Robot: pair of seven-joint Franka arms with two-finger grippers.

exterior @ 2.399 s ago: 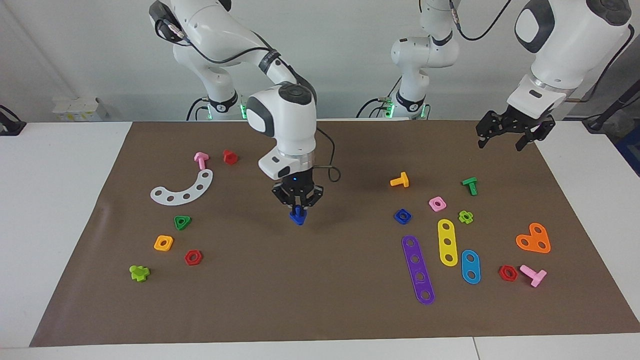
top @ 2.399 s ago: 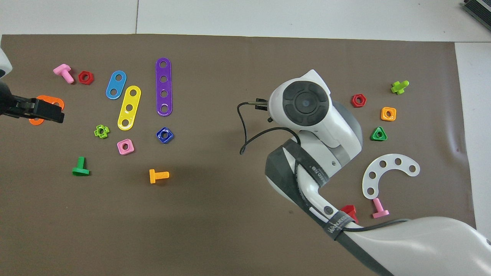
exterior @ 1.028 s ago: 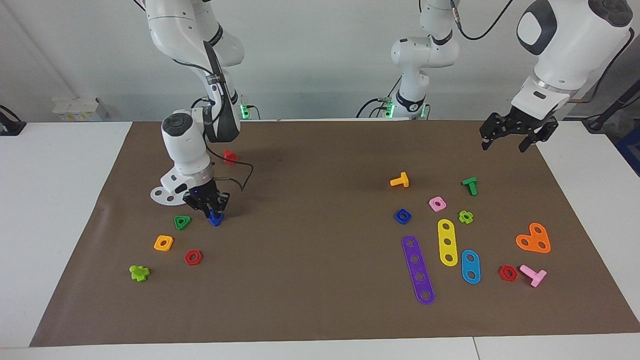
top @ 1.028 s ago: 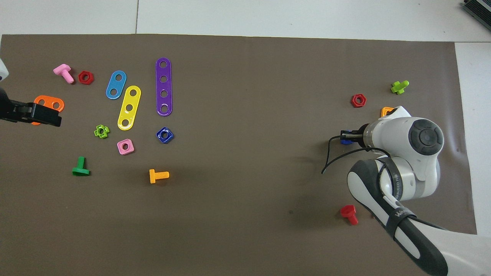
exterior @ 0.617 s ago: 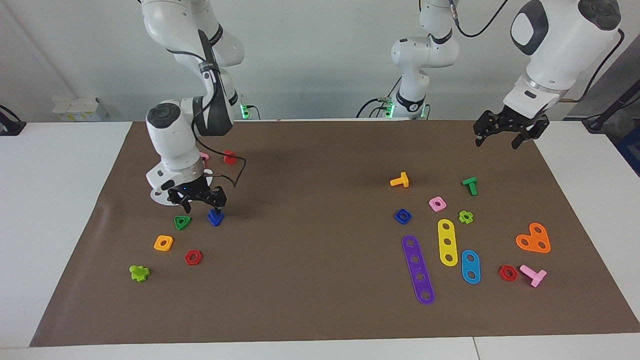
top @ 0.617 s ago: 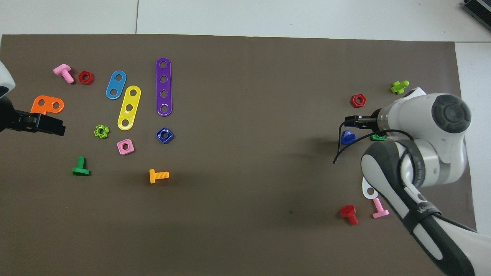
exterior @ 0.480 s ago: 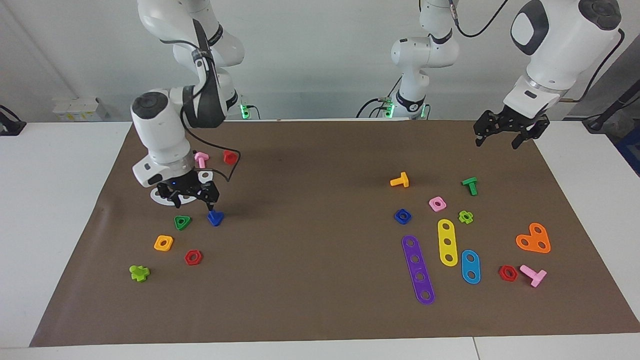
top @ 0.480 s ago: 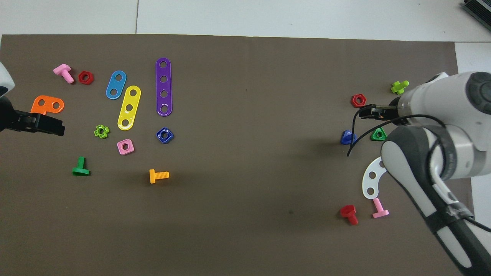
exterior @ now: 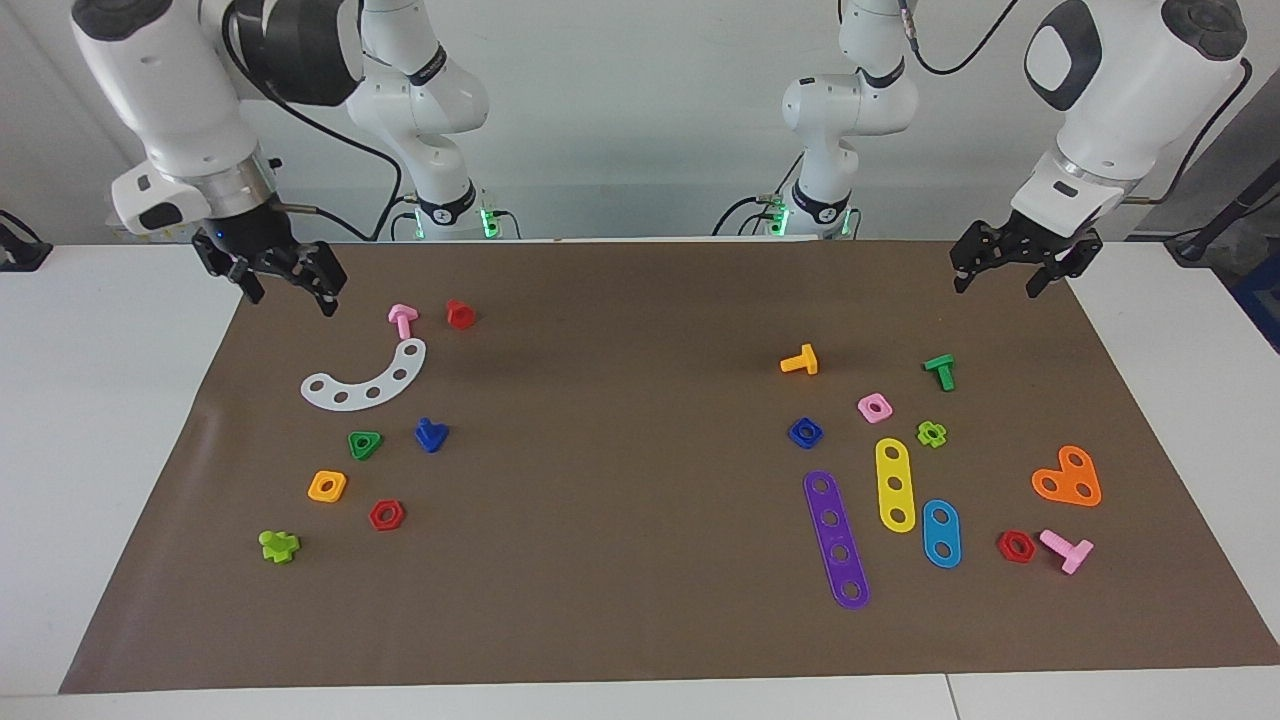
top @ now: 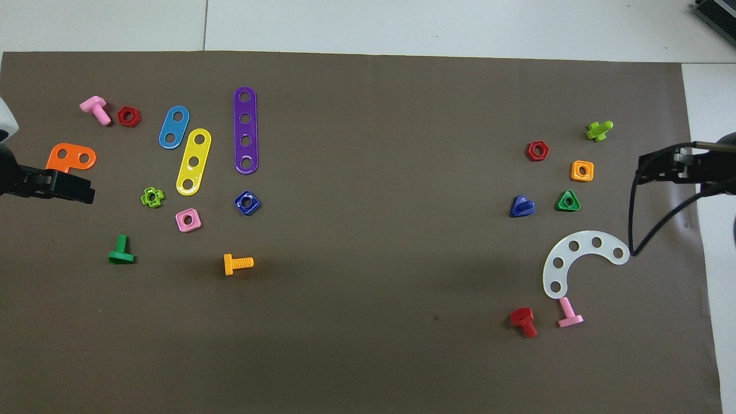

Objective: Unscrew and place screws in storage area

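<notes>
The dark-blue screw (exterior: 431,435) (top: 521,206) lies loose on the brown mat in the storage area (exterior: 240,420) at the right arm's end, beside a green triangular nut (exterior: 365,444). Its matching dark-blue square nut (exterior: 805,432) (top: 247,202) rests among the parts toward the left arm's end. My right gripper (exterior: 288,295) (top: 655,167) hangs open and empty, high over the mat's edge at its own end. My left gripper (exterior: 997,288) (top: 63,185) waits open and empty over the mat's edge at the left arm's end.
Around the blue screw lie a white curved strip (exterior: 366,380), a pink bolt (exterior: 402,320), a red bolt (exterior: 460,314), an orange nut (exterior: 327,486), a red nut (exterior: 386,515) and a lime piece (exterior: 279,545). Purple (exterior: 836,538), yellow and blue strips, bolts and nuts lie toward the left arm's end.
My right gripper opened, left the blue screw on the mat beside the green nut, then rose and drew back to the mat's edge. The left gripper hardly moved.
</notes>
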